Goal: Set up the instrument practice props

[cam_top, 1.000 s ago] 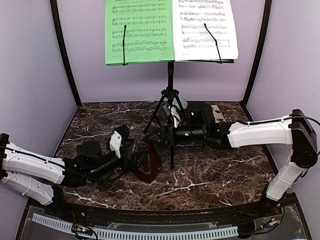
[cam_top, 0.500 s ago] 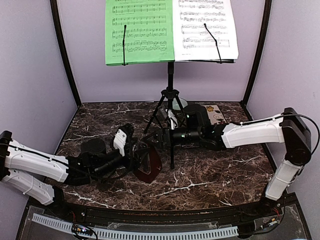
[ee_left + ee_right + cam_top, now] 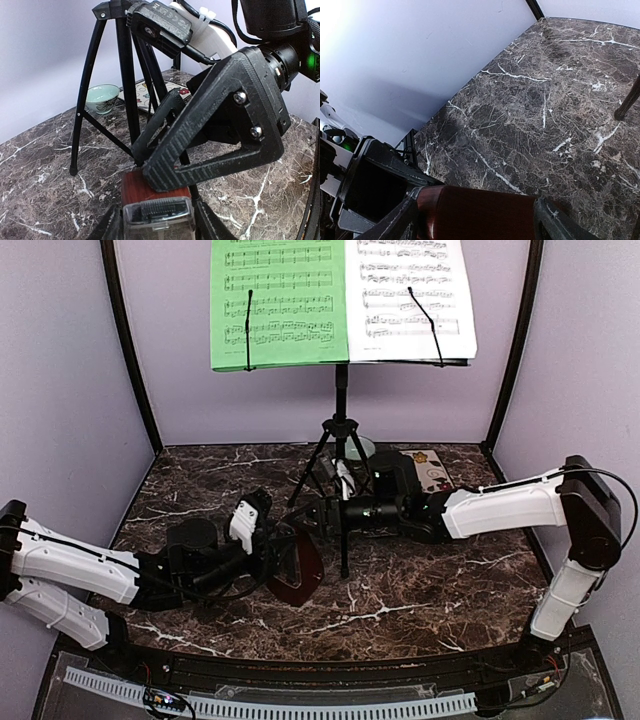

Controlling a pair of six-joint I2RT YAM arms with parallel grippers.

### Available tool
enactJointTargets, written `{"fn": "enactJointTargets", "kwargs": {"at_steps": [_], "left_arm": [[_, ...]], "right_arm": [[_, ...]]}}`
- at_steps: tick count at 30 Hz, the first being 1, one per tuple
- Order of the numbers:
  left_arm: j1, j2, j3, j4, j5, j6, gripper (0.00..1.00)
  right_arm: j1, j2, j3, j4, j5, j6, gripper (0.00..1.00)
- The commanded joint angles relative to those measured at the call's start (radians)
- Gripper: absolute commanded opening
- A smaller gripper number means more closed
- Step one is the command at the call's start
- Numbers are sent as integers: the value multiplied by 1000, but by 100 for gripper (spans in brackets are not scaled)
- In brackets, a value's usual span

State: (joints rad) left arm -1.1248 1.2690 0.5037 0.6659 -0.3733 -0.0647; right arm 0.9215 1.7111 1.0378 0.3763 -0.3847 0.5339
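The music stand [image 3: 341, 428] legs bar the centre; open table [image 3: 200, 475] lies far left.

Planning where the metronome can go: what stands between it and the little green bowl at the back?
The music stand's tripod legs. In the left wrist view the bowl shows through them, beyond the metronome.
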Motion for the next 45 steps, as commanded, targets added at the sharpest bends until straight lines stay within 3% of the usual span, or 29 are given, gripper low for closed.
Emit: {"fn": "enactJointTargets", "kwargs": {"at_steps": [1,13,19,38,45], "left_arm": [[2,-11,21,-25,-7,3,41],[2,-29,-72,103,122,108,27],[2,-23,-123,174,106,155,23],[2,-2,-238,465,132,21,20],[0,20,-246,468,134,218,20]], "right_arm": [[-9,32,-50,-51,68,-35,79],[-8,85,-123,-58,136,-82,80],[-9,130,-140,-65,170,-114,81],[-8,162,-141,-79,194,-138,81],[-9,158,-149,-80,200,-133,81]]}}
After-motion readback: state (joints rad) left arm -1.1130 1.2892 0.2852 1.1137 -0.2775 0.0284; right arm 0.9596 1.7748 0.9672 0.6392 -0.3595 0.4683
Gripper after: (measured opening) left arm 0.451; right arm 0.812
